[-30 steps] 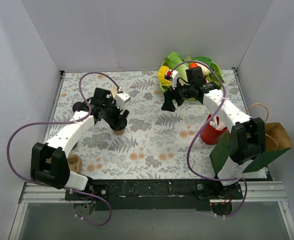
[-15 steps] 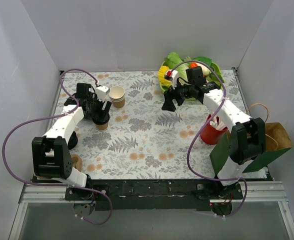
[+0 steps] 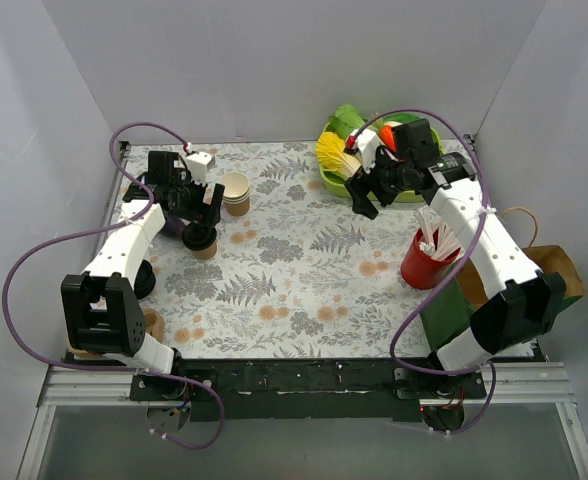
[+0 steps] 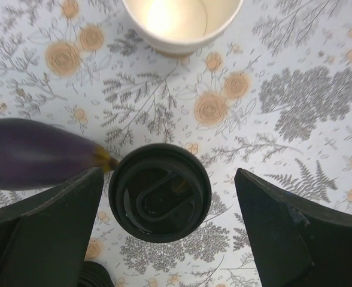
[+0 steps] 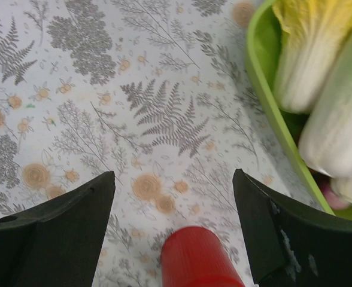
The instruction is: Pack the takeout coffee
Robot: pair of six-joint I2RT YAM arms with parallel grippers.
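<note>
The takeout coffee (image 3: 205,243), a small tan cup with a black lid, stands on the floral mat at the left. In the left wrist view its lid (image 4: 160,192) sits below and between my fingers, close to the left finger (image 4: 50,227) and well apart from the right one. My left gripper (image 3: 200,222) hangs open just above and behind it. My right gripper (image 3: 365,197) is open and empty over the mat in front of the green bowl. In its own view it (image 5: 173,215) holds nothing.
A stack of lidless tan cups (image 3: 236,192) stands just behind the coffee (image 4: 182,21). A green bowl of vegetables (image 3: 340,183) is at the back right (image 5: 263,89). A red cup of white straws (image 3: 426,262) and a dark green paper bag (image 3: 456,305), brown inside, stand at the right.
My left arm has swung left with the coffee, which now stands on the mat with the jaws open above it. My right arm has moved right and up in front of the green bowl.
</note>
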